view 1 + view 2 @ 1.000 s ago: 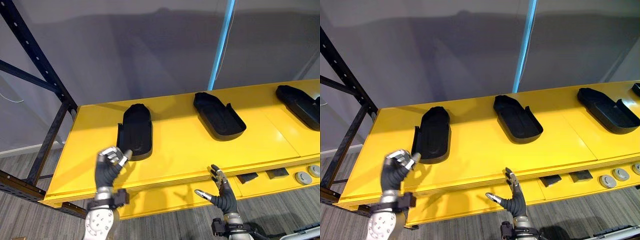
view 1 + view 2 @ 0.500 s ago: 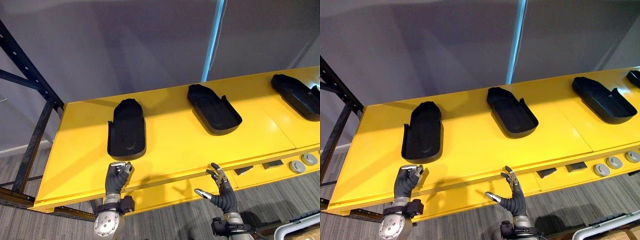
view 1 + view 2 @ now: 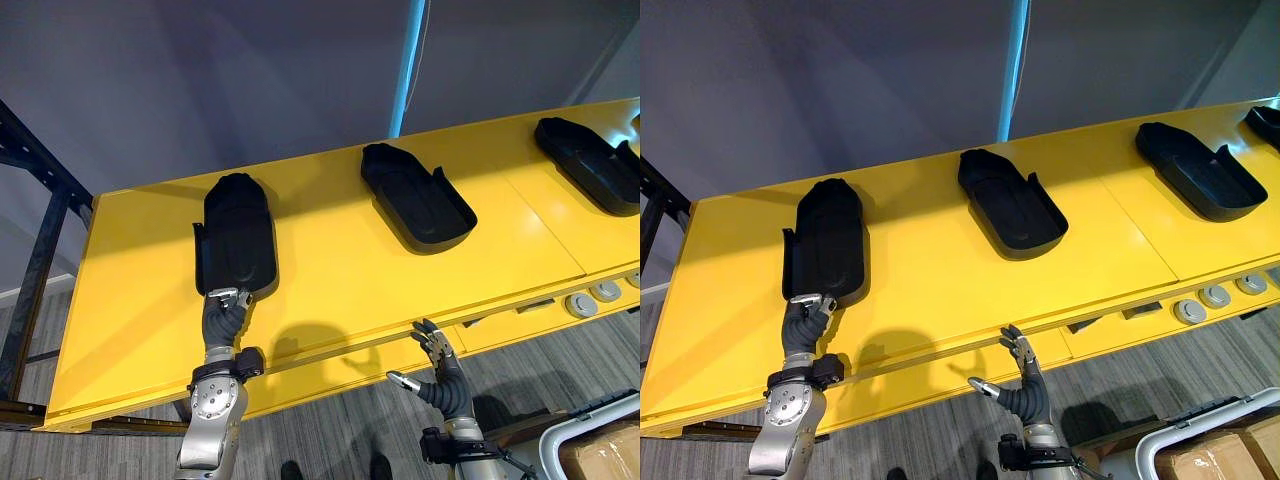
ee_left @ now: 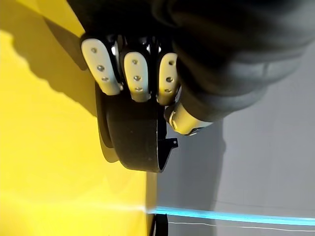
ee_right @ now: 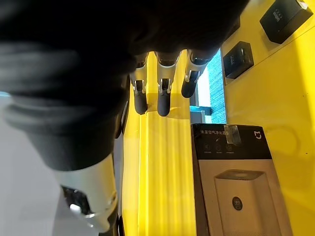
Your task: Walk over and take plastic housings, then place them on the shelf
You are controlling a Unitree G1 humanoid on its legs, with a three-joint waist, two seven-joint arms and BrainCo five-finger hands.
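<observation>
Shelf (image 3: 330,270), yellow, before grey wall (image 3: 250,90) — left hand (image 3: 224,312) curled tight at black housing (image 3: 238,240) — right hand (image 3: 437,368) splayed.

1. Both eye views look steeply down from head height onto one yellow table (image 3: 330,270).
2. Left wrist view peers close past its fingers (image 4: 135,73) at the leftmost housing (image 4: 133,142).
3. Right wrist view looks along its fingers (image 5: 163,98) at the table's front.

Far-right housing (image 3: 1268,120) cut by edge
</observation>
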